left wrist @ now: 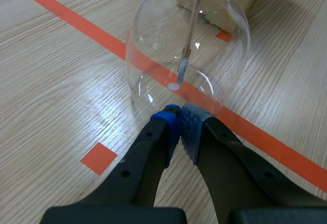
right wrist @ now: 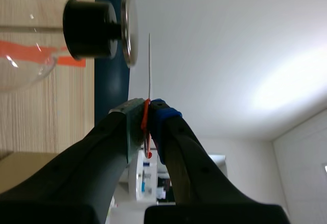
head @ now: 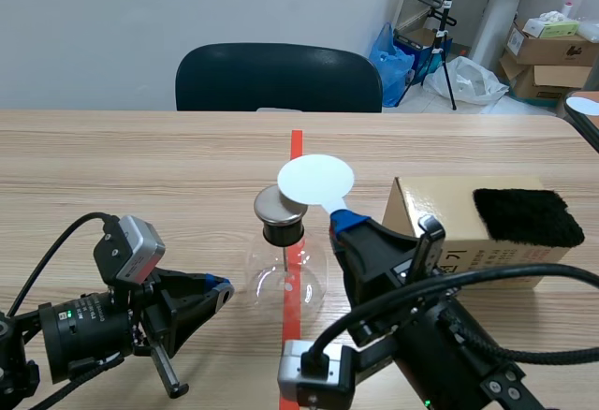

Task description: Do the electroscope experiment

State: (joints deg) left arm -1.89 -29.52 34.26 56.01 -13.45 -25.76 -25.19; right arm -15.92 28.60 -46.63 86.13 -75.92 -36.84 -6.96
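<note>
Mid-task, judging by the layout: the white disc (head: 316,179) is already picked up and sits just beside the metal cap (head: 278,206) of the electroscope (head: 288,270), which has a narrow gap to it in the right wrist view, so contact looks not yet made. Left to do, likely: touch or near the cap, check the leaf (left wrist: 183,65) inside the flask, put the disc down. Right gripper (head: 344,221) is clamped on the disc's orange-red handle (right wrist: 145,127). Left gripper (left wrist: 180,119) has its pads pressed together, holding nothing, tips just beside the flask base. The electroscope stands mid-tabletop (head: 140,167) on the tape line, nearer the robot-side edge. Counts: one electroscope, one disc, one cardboard box (head: 421,199) toward the right edge, one black fur pad (head: 524,215) on top of it, one chair (head: 278,78) beyond the far edge.
</note>
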